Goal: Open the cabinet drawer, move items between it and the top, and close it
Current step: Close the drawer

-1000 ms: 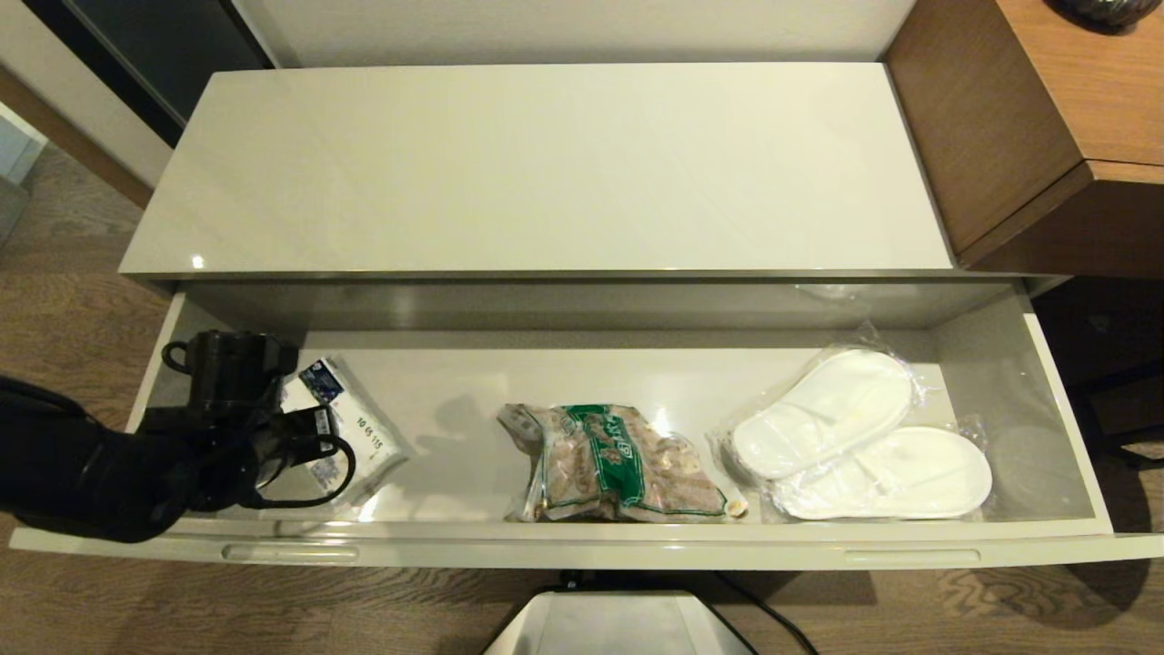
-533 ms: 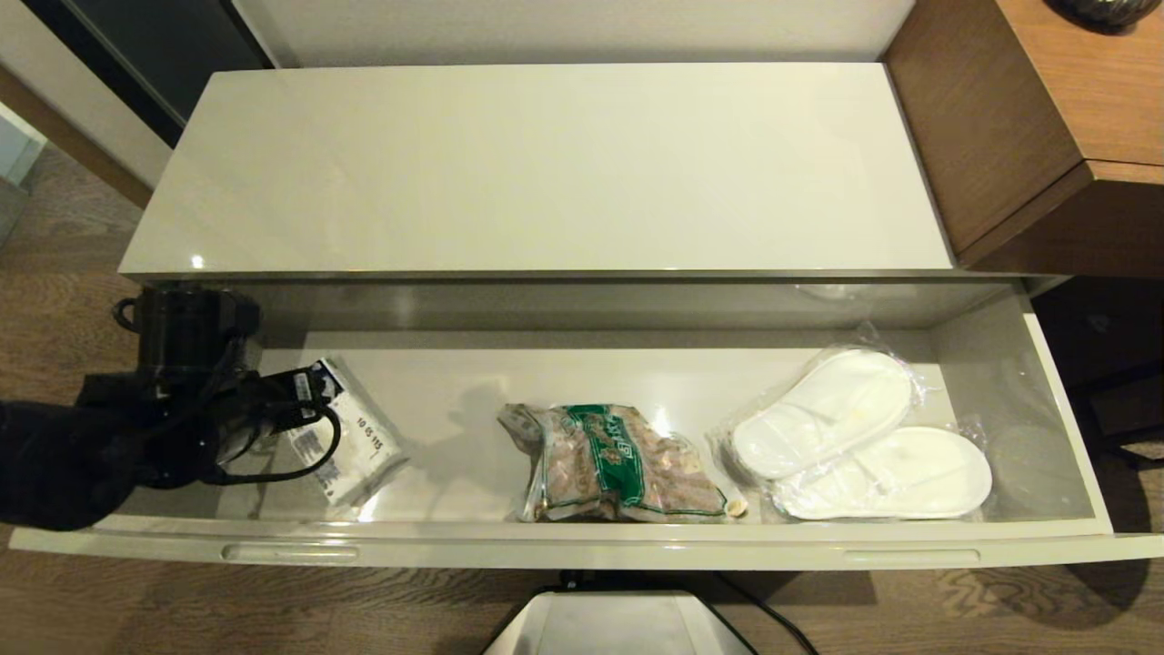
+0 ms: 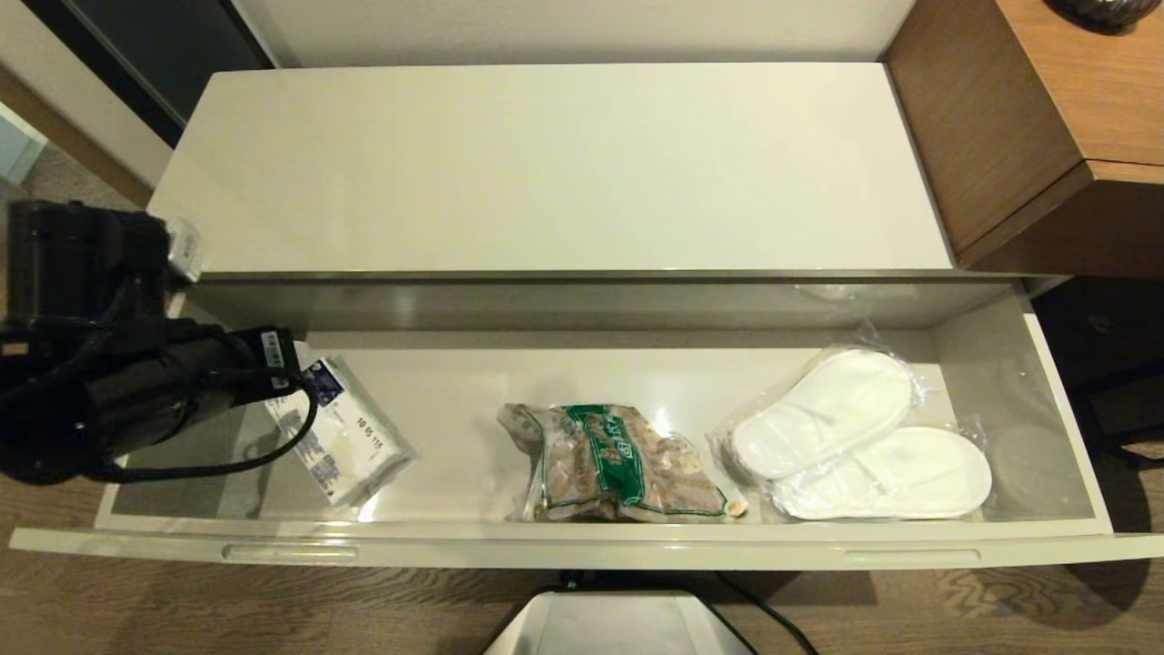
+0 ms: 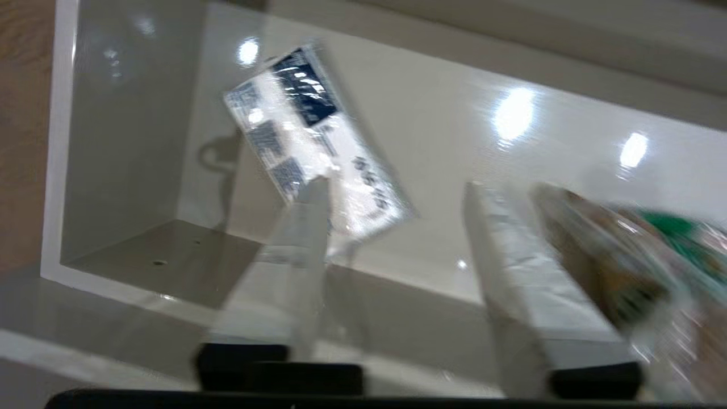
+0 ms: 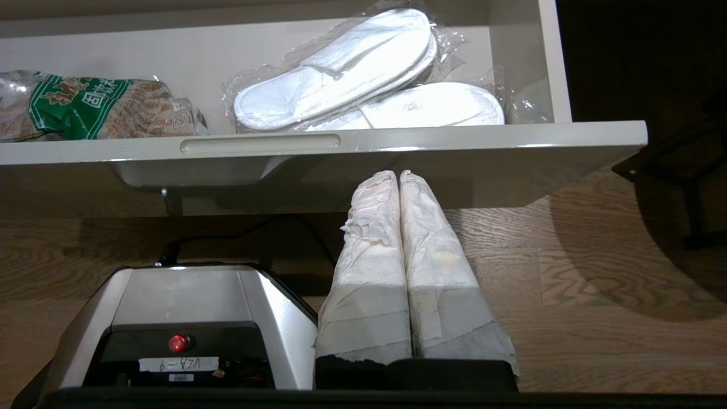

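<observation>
The cabinet drawer is pulled out wide below the cream-white top, which is bare. A flat white packet with blue print lies on the drawer floor near its left end. My left arm hangs above the drawer's left wall, to the left of the packet. In the left wrist view my left gripper is open and holds nothing, with the packet beyond its fingertips. My right gripper is shut and empty, low in front of the drawer's front panel.
A green-and-brown snack bag lies mid-drawer and a wrapped pair of white slippers at its right end. Brown wooden furniture adjoins the cabinet on the right. My base stands below the drawer front.
My left arm has risen and drawn back to the left, off the white packet. The packet stays lying in the drawer. Nothing else has moved.
</observation>
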`<state>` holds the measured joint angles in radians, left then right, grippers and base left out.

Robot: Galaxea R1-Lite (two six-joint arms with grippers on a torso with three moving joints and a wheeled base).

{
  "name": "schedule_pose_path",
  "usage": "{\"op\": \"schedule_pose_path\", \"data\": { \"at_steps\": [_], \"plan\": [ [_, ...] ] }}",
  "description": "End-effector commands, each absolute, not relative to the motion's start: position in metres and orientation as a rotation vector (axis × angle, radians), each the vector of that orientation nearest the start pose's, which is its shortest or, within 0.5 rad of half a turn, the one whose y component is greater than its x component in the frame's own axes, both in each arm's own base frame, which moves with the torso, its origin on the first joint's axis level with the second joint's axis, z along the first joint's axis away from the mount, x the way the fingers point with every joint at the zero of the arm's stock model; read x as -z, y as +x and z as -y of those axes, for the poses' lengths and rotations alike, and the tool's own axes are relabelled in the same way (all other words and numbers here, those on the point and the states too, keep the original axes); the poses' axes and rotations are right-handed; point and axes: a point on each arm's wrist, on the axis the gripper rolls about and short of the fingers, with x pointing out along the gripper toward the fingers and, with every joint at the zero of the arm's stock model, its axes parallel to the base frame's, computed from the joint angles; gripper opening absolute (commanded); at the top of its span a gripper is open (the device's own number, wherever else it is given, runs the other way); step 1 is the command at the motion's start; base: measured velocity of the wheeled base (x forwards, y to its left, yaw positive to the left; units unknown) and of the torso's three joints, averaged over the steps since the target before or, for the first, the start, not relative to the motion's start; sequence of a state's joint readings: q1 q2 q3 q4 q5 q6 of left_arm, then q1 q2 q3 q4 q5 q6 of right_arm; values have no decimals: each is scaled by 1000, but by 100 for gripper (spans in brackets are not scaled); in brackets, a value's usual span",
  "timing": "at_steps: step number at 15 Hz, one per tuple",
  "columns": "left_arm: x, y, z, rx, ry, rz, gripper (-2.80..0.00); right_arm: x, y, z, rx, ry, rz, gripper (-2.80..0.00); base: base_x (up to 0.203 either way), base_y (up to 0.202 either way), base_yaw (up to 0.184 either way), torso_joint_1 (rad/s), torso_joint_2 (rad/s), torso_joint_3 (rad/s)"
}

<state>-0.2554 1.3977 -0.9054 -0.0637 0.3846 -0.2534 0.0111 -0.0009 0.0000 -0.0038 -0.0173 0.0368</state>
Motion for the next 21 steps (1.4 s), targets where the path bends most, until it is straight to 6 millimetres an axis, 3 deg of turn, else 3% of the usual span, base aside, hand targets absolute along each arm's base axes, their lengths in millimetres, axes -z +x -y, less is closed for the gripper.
{"op": "schedule_pose_path", "data": {
  "at_steps": [1, 4, 5, 7, 9, 11, 14, 17, 21],
  "plan": [
    [-269, 184, 49, -108, -119, -323, -280, -75, -24, 1, 6, 37, 22, -280, 0, 0, 0, 0, 0, 0],
    [-279, 138, 38, -26, -55, -350, -280, -75, -24, 1, 7, 37, 22, -280, 0, 0, 0, 0, 0, 0],
    [-277, 120, 33, 1, -33, -366, -280, -75, -24, 1, 7, 37, 22, -280, 0, 0, 0, 0, 0, 0],
    [-263, 104, 29, 45, 18, -449, -280, -75, -24, 1, 4, 37, 22, -280, 0, 0, 0, 0, 0, 0],
    [-242, 80, 21, 70, 45, -510, -280, -75, -24, 1, 4, 37, 22, -280, 0, 0, 0, 0, 0, 0],
    [-232, 73, 20, 95, 54, -554, -280, -75, -24, 1, 4, 37, 22, -280, 0, 0, 0, 0, 0, 0],
    [-172, 60, 18, 178, 65, -770, -280, -75, -24, 1, 6, 37, 23, -280, 0, 0, 0, 0, 0, 0],
    [-145, 71, 24, 250, 5, -892, -280, -75, -24, 1, 6, 37, 22, -280, 0, 0, 0, 0, 0, 0],
    [-117, 110, 37, 224, -66, -920, -280, -75, -24, 1, 6, 37, 22, -280, 0, 0, 0, 0, 0, 0]
  ]
}}
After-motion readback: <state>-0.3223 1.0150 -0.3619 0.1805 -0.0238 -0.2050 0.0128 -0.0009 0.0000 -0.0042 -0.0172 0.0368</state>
